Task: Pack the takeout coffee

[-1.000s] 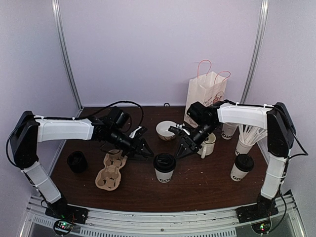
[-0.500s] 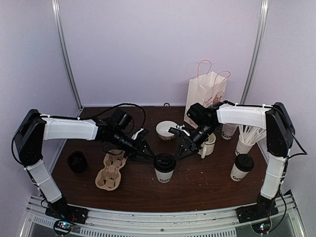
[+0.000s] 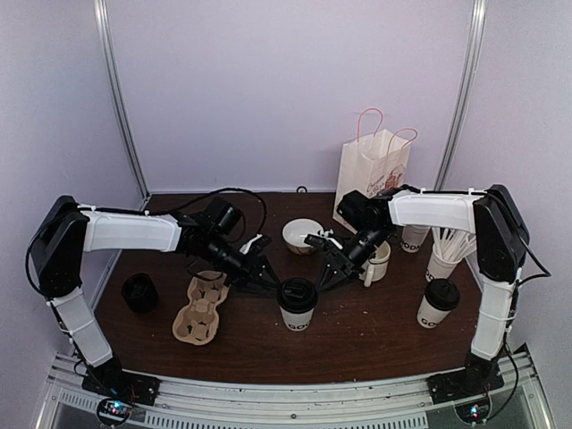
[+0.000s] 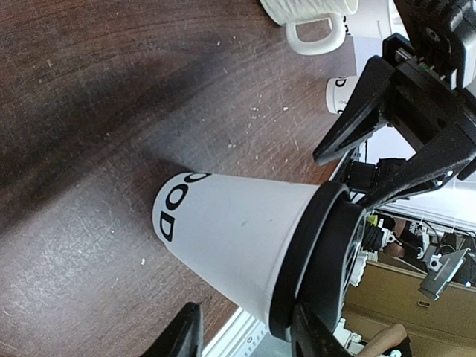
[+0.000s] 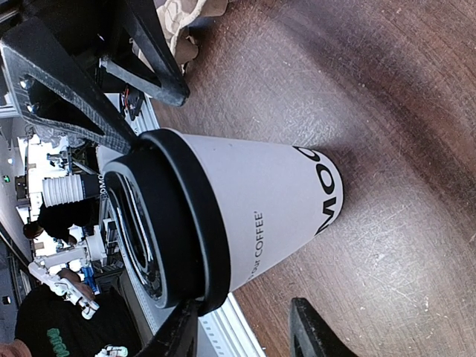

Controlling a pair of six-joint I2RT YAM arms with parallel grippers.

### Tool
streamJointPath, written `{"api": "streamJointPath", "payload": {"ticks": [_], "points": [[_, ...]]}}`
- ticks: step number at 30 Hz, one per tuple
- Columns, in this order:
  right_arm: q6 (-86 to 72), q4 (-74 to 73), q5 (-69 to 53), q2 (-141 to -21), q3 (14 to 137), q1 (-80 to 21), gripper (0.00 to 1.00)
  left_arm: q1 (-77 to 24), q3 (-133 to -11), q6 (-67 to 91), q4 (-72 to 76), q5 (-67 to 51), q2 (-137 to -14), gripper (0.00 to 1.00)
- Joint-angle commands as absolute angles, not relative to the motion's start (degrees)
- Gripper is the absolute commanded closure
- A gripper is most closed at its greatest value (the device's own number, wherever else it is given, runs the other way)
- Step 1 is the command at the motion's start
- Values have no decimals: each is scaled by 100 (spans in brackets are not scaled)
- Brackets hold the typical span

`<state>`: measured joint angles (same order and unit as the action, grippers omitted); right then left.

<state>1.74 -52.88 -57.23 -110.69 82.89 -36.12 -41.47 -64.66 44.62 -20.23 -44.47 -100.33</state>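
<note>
One takeout coffee cup (image 3: 297, 304), white with a black lid, stands upright mid-table; it fills the left wrist view (image 4: 238, 242) and the right wrist view (image 5: 253, 216). My left gripper (image 3: 264, 277) (image 4: 247, 306) is open just left of it, one fingertip (image 4: 316, 335) by the lid's rim. My right gripper (image 3: 325, 273) (image 5: 244, 303) is open just right of it, one fingertip (image 5: 178, 327) under the lid's rim. Neither holds the cup. A second takeout coffee cup (image 3: 437, 302) stands at the right.
A brown pulp cup carrier (image 3: 201, 308) lies left of the centre cup, with a black lid-like object (image 3: 139, 292) further left. Behind are a white bowl (image 3: 301, 235), a ceramic mug (image 3: 377, 261), a paper bag (image 3: 374, 170) and a cup holding straws (image 3: 444, 252).
Both grippers have barely moved beside the centre cup. The cup has not moved.
</note>
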Motion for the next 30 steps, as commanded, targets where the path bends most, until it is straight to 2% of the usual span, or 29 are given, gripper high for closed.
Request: {"api": "streamJointPath", "payload": {"ticks": [1,12,22,27,30], "points": [[288,-5428,-5684,-11125,8401,-3590,58,-4174,-6652,4153,-2414,-4253,-10181,59],[397,-5467,-5893,-11064,8257,-3627,47,-4175,-6627,4113,-2463,-4179,-10213,60],[331,-5555,-5969,-11509,8449,-3702,44,-4179,-6709,4088,-2456,-4244,-10278,61],[202,-5578,-5261,-11712,8391,-3709,44,-4201,-6704,3932,-2514,-4205,-10386,62],[185,-5700,-4546,-11848,8368,-3705,45,-4200,-6501,3690,-2938,-3750,-10561,66]]}}
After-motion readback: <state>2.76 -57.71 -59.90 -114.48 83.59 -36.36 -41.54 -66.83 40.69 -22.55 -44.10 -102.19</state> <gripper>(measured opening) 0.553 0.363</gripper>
